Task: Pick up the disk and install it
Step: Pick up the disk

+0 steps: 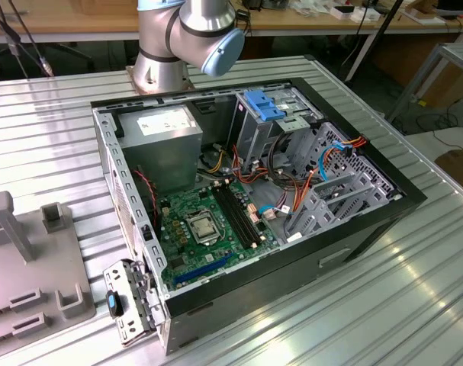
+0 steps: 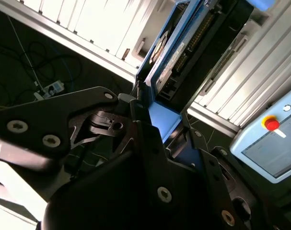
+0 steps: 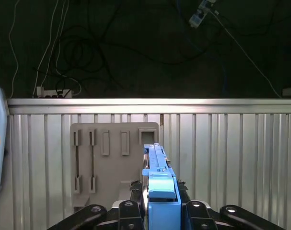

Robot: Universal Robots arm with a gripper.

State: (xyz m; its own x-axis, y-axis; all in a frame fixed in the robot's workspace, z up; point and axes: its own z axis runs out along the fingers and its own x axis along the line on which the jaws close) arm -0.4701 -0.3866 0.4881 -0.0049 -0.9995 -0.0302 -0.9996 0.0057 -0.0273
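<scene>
Within the claw's [image 3: 159, 188] grip the disk [image 3: 156, 160] sat clamped edge-on, jutting ahead of it; pickup looked done, installation not yet; by my judgement that step called for squaring it with the drive cage [image 1: 345, 183] of the open computer case [image 1: 353, 238].

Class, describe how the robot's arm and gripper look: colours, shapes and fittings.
In the exterior view, the arm is built of rounded silver-grey metal joints with pale blue end caps. In both wrist views, the gripper is matt black, made of flat, angular linkage plates pinned with round silver screws.
</scene>
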